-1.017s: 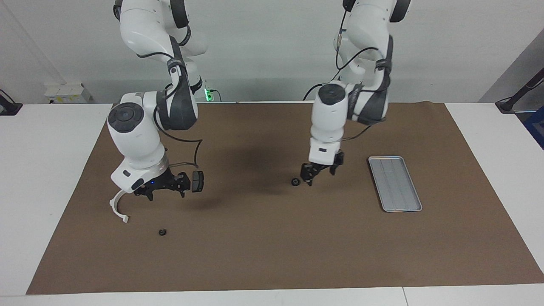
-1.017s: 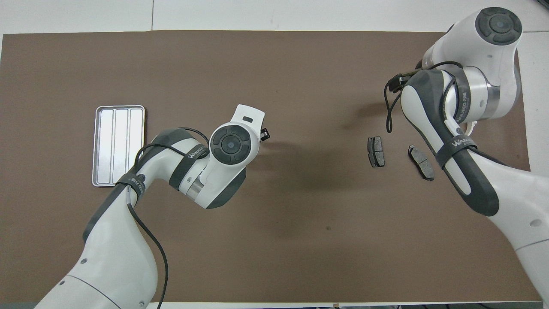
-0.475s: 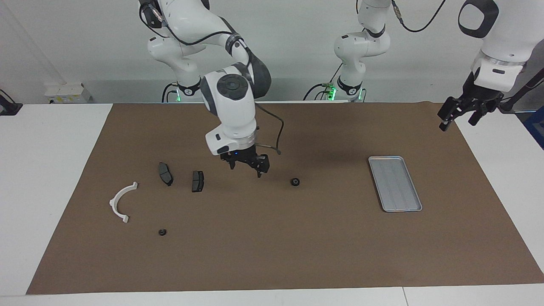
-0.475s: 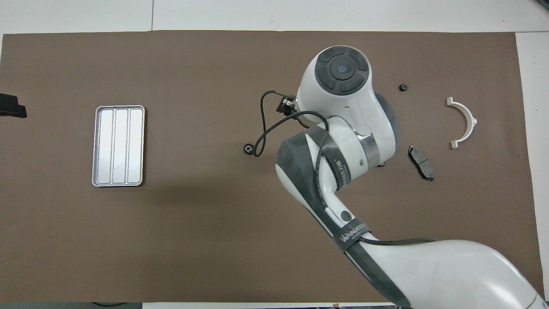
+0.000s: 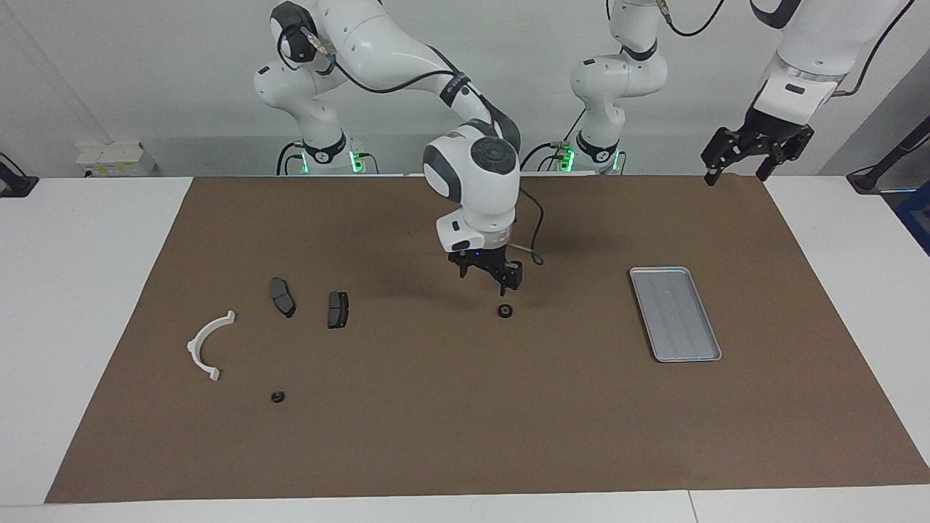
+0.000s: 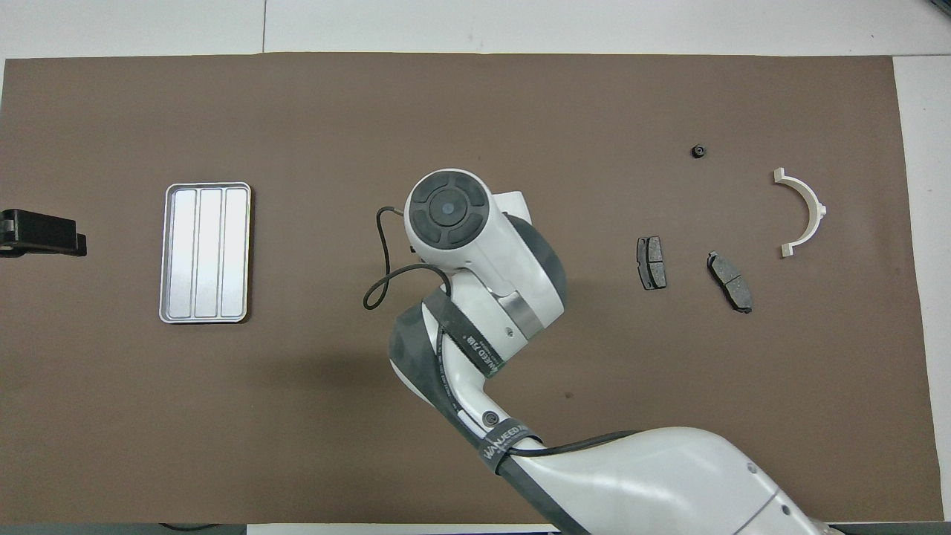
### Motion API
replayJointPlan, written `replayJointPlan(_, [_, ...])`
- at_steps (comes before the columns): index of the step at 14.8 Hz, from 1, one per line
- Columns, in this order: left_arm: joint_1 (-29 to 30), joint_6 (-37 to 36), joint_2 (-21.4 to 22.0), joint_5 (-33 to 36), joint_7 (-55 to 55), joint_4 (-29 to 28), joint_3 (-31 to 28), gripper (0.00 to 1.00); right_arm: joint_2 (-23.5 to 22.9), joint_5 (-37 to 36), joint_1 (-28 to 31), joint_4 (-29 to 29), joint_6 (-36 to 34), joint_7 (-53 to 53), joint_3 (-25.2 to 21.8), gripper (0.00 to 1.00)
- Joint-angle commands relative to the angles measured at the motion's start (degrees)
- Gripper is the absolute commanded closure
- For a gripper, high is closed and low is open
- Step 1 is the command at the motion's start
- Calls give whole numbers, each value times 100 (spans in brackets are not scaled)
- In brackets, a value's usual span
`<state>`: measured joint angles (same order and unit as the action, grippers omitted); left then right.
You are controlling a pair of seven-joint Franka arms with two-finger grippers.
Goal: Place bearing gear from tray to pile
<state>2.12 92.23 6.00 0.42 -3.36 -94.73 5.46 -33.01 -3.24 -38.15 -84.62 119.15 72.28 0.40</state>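
Note:
A small black bearing gear (image 5: 506, 311) lies on the brown mat between the tray and the pile. My right gripper (image 5: 490, 282) hangs open and empty just above it, a little nearer to the robots; in the overhead view my right arm's wrist hides the gear. The silver ribbed tray (image 5: 676, 312) (image 6: 206, 253) is empty. The pile is a white half-ring bracket (image 5: 192, 347) (image 6: 817, 208) and two dark brake pads (image 5: 282, 296) (image 5: 338, 309) (image 6: 651, 262) (image 6: 729, 281). My left gripper (image 5: 755, 156) (image 6: 44, 234) waits, open and raised, over the left arm's end of the table.
A second small black gear (image 5: 277, 396) (image 6: 698, 151) lies on the mat farther from the robots than the brake pads. The brown mat (image 5: 465, 436) covers most of the white table.
My right gripper has moved from over the pile across the mat to just above the gear. My left gripper has drawn back from the gear, up to its end of the table.

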Motion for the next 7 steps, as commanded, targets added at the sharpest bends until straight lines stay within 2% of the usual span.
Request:
replayJointPlan(1, [-194, 689, 199, -146, -94, -598, -45, 0, -363, -124, 27, 155, 222, 207, -13, 0])
replayJointPlan(5, [-212, 612, 156, -130, -33, -626, -62, 0, -582, -54, -139, 191, 477, 304, -13, 0])
replayJointPlan(7, [-212, 446, 138, -95, -24, -609, -62, 0, -767, -54, -167, 444, 408, 383, -13, 0])
